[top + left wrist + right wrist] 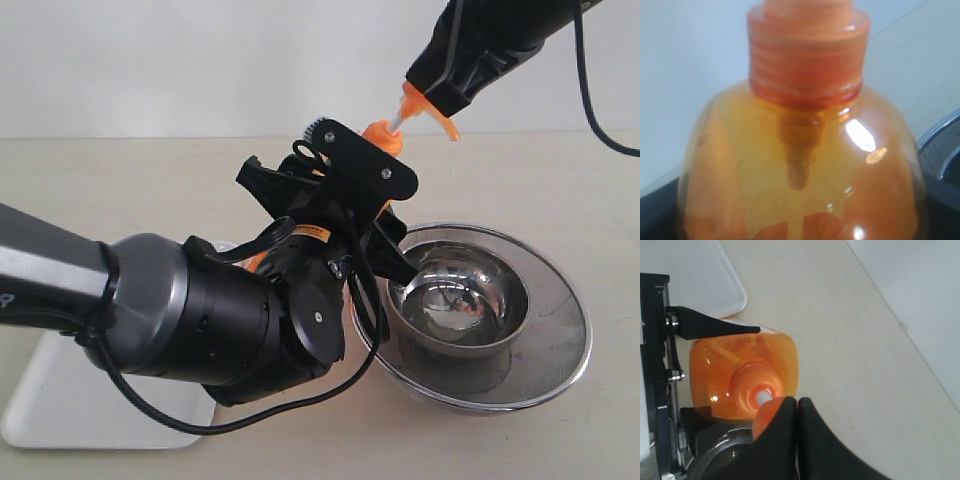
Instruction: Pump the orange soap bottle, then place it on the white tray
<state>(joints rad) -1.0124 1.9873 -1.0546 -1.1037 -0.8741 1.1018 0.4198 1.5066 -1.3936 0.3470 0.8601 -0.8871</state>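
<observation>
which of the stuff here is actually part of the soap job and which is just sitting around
For the job: orange soap bottle, white tray.
Just lying about: steel bowl, and the mesh strainer it sits in.

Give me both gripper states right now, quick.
Left gripper: closed on the orange soap bottle.
Right gripper: closed, fingers together, holding nothing, tips on the pump head.
</observation>
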